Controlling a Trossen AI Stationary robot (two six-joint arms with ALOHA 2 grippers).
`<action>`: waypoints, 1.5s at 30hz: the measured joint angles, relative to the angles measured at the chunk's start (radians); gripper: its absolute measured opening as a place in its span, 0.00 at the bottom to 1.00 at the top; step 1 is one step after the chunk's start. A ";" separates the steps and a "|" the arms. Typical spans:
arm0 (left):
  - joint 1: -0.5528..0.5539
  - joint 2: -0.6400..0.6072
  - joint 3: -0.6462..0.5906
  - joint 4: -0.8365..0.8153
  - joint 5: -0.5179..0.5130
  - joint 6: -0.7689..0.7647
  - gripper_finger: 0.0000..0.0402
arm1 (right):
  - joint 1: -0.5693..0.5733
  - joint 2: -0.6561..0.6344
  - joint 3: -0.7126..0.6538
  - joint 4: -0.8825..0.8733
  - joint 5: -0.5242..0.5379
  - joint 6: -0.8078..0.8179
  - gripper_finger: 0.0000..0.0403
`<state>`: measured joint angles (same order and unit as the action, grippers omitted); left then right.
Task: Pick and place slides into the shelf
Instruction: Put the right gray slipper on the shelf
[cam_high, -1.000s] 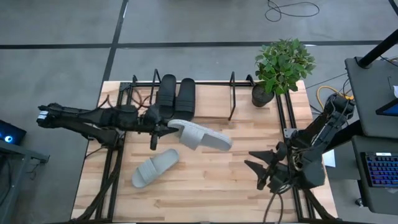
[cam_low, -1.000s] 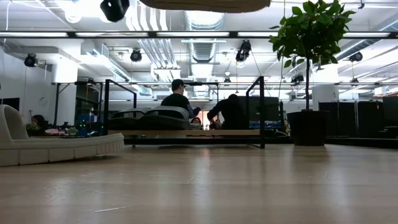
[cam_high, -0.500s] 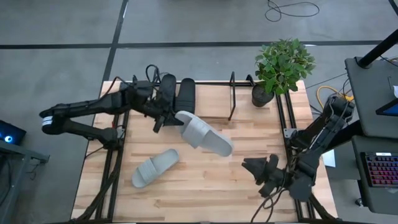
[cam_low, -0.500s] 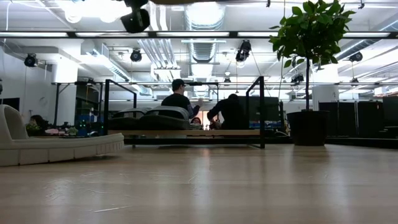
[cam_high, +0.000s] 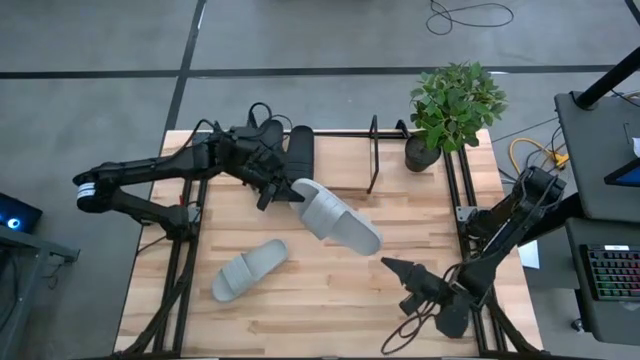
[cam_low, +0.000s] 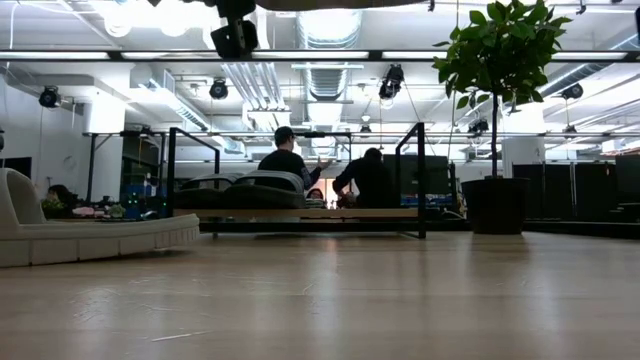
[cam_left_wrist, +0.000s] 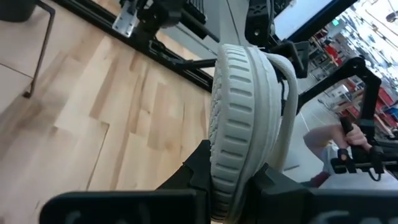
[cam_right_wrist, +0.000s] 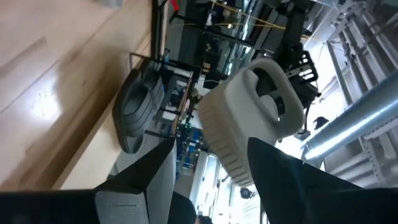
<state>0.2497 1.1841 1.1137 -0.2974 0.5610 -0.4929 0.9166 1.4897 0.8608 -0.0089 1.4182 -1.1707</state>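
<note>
My left gripper (cam_high: 282, 190) is shut on a light grey slide (cam_high: 338, 218), which hangs above the table's middle just in front of the shelf (cam_high: 372, 152). Two black slides (cam_high: 283, 150) rest soles down on the shelf's base board. A second light grey slide (cam_high: 248, 270) lies sole down on the table at the near left, also visible in the low view (cam_low: 90, 236). My right gripper (cam_high: 397, 272) stands open near the right front, pointing at the held slide (cam_right_wrist: 249, 124) without touching it. My left gripper pinches the light grey slide's end nearest the shelf (cam_left_wrist: 231, 177) between its two fingers (cam_left_wrist: 198, 179), one on each flat side. The fingers come roughly level from the table's left and lie along the slide. The slide is roughly flat, sole down, and lifted clear of the table.
A potted plant (cam_high: 455, 100) stands at the far right corner beside the shelf. Black arm frames run along the table's left and right edges. Bare wood lies between the two grippers. In the low view, people (cam_low: 290, 160) sit in the room behind the table.
My left gripper has carried the light grey slide toward the far edge and a little right, rolling as it went; the slide has turned flatter and stays clear of the table. My right gripper has sunk and moved toward the near edge and the left, rolling too.
</note>
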 joint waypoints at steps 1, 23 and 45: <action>0.000 0.004 0.000 0.000 0.005 -0.001 0.03 | -0.005 0.001 -0.001 -0.009 -0.001 0.000 0.47; 0.009 0.024 -0.004 0.048 0.031 -0.055 0.05 | -0.076 -0.001 0.054 -0.018 -0.030 -0.043 0.47; 0.006 0.042 -0.009 0.046 0.066 -0.043 0.03 | -0.179 0.000 0.053 0.008 -0.093 -0.073 0.39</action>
<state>0.2554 1.2263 1.1046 -0.2514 0.6274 -0.5358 0.7372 1.4895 0.9142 -0.0012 1.3252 -1.2438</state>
